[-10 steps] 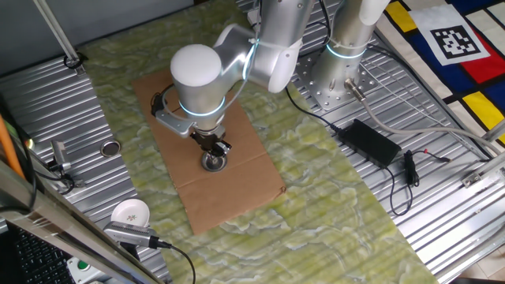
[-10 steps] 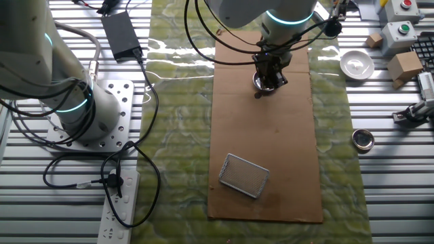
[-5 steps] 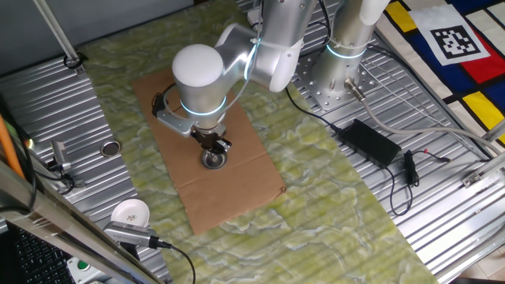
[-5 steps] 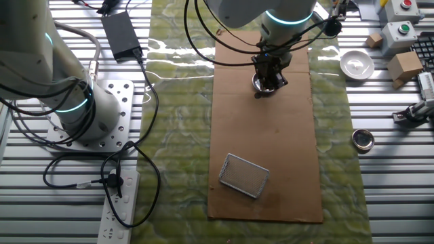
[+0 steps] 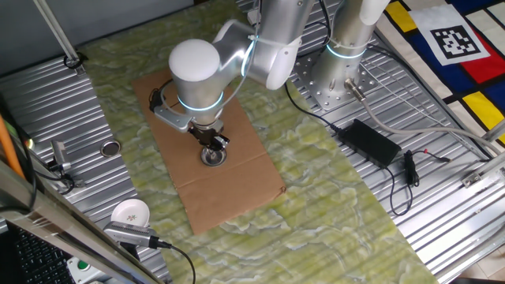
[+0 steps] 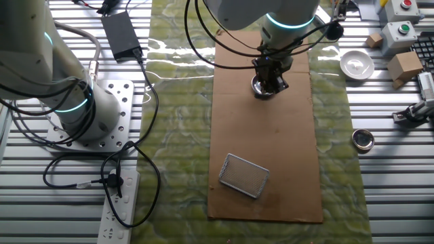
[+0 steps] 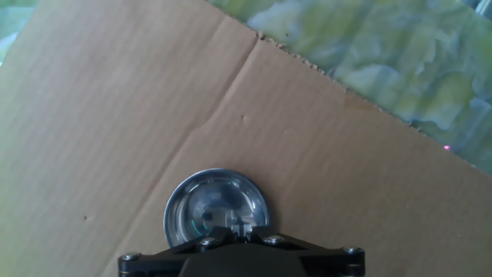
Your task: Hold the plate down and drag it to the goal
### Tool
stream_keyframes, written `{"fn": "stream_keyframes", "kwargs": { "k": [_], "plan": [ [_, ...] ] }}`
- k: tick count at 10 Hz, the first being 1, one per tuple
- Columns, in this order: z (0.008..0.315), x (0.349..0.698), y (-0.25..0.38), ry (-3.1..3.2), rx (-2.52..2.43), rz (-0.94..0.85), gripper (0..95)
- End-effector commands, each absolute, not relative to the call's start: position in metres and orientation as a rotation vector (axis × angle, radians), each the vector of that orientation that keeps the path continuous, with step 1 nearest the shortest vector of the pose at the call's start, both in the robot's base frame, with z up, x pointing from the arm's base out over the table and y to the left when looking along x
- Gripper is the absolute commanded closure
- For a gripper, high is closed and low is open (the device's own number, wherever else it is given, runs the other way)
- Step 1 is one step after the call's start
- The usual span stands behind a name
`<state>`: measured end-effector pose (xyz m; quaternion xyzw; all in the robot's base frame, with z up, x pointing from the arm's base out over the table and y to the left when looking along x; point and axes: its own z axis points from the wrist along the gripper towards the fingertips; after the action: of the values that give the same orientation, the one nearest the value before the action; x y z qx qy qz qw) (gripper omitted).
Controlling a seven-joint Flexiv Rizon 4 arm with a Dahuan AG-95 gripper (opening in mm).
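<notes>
The plate [image 7: 211, 209] is a small shiny round silver dish with a raised rim, lying flat on a brown cardboard sheet [image 7: 115, 115]. In one fixed view the plate [image 5: 213, 158] sits near the sheet's fold line, directly under the arm's tool. My gripper [image 7: 240, 228] points straight down with its fingers together, their tips resting inside the dish near its rim. In the other fixed view the gripper [image 6: 267, 81] covers most of the plate [image 6: 260, 89] at the far end of the cardboard [image 6: 271, 156].
A rectangular wire-mesh piece [image 6: 244, 175] lies on the cardboard's near end. A white round cup [image 6: 356, 64] and a dark flat metal disc [image 6: 362, 139] sit on the ribbed metal table. A second arm's base [image 6: 74, 102], a power brick [image 5: 373, 141] and cables are nearby.
The gripper and the plate under it have shifted together a little along the cardboard, up in one fixed view. The fingers have stayed together.
</notes>
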<state>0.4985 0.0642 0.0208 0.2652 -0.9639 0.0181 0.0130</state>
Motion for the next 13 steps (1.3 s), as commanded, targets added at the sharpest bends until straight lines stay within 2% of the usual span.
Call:
{"fn": "stream_keyframes", "kwargs": {
  "k": [1, 13],
  "plan": [
    [0.022, 0.498, 0.06, -2.999, 0.836, 0.058, 95.0],
    [0.022, 0.495, 0.034, -2.977, 0.893, 0.06, 95.0]
  ]
}}
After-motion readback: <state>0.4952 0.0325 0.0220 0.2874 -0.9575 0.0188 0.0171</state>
